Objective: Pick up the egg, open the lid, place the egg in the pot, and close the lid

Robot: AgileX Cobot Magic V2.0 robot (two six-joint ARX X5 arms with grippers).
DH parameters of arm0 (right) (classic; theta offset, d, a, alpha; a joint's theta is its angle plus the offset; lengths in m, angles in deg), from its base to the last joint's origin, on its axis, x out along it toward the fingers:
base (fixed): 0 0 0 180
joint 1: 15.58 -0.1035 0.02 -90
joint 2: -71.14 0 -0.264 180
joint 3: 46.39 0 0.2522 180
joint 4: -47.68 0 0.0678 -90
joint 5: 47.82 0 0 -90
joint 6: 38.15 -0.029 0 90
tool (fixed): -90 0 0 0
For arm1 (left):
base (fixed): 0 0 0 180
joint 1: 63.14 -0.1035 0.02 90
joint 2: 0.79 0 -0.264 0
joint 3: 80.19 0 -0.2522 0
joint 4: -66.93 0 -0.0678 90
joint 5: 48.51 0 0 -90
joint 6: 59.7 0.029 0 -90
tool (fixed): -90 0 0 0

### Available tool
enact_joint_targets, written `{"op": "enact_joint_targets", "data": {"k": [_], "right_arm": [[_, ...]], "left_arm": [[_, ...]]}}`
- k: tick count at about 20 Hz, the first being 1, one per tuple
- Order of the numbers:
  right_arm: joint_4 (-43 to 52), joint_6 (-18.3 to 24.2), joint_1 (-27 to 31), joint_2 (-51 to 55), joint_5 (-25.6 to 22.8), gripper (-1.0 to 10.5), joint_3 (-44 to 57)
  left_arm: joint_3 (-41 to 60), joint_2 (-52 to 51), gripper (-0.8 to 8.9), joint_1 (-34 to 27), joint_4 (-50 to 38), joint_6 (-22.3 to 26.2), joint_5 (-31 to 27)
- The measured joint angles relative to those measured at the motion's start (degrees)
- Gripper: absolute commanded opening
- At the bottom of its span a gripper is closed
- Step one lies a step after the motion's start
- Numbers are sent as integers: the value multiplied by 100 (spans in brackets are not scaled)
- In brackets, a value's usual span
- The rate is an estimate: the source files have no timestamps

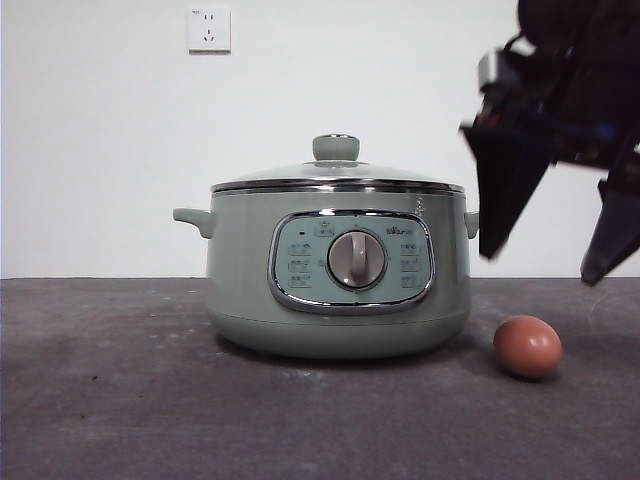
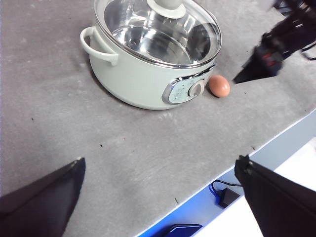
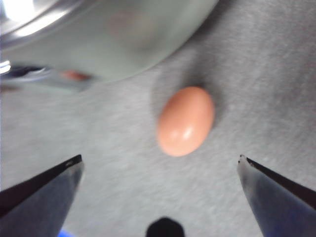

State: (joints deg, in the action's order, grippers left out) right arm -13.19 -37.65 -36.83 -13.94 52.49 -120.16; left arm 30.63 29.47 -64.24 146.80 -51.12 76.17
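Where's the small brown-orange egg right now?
Front view: the small brown-orange egg lies on the grey table, apart from the sage-green electric pot, below the open right gripper.

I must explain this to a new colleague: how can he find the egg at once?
Find the big sage-green pot with its lid on. On the grey table beside it, apart, lies the egg, below the open right hand. It is the only small brown-orange oval thing.

The egg [image 2: 219, 85] lies just beside the lidded pot [image 2: 143, 79], the right pincer [image 2: 256, 69] near it
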Motion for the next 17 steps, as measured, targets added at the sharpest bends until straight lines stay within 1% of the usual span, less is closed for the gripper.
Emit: {"op": "enact_joint_targets", "data": {"k": [1,2,8,10,13,16,17], "right_arm": [[15,-17,-20,-153,-136,589,0],[31,-33,-39,-306,-160,589,0],[533,-72,-44,-890,-179,583,-2],[597,-74,-46,-962,-251,496,-2],[702,-74,-48,-1060,-304,494,-4],[782,-105,-48,-1152,-302,400,-26],[800,-114,-48,-1178,-299,394,-44]], "left_arm": [[0,0,691,0,-4,-2,0],[0,0,691,0,-11,-2,0],[0,2,691,0,-15,0,0],[0,0,691,0,-15,0,0],[0,2,691,0,-55,0,0],[0,0,691,0,-125,0,-2],[0,0,691,0,-131,0,0]]}}
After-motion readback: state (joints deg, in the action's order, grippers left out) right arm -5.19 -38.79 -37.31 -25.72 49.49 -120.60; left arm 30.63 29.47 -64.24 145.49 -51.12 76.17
